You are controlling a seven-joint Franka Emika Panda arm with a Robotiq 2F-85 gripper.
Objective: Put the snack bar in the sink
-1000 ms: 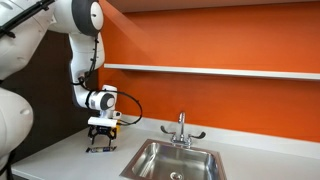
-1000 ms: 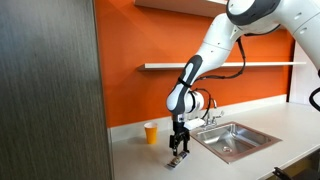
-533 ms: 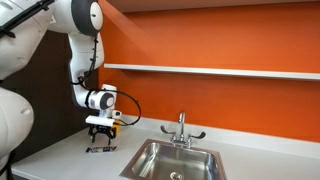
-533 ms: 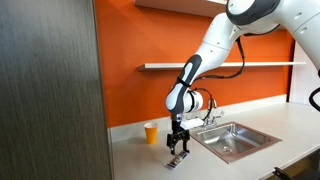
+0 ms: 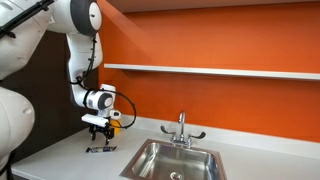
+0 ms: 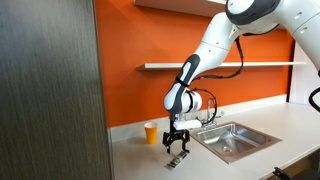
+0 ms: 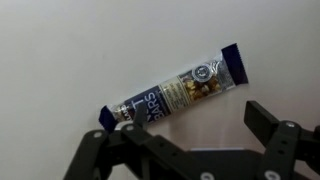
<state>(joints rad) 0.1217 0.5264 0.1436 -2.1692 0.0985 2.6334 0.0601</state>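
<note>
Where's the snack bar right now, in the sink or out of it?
Out: the snack bar lies flat on the counter, outside the sink.

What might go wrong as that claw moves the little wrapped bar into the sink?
1. The snack bar lies flat on the counter, so the open gripper above it may slide off the thin wrapper.
2. In the wrist view the bar runs roughly along the line between the fingers, so closing could buckle it.
3. The orange cup stands nearby and might get bumped.
</note>
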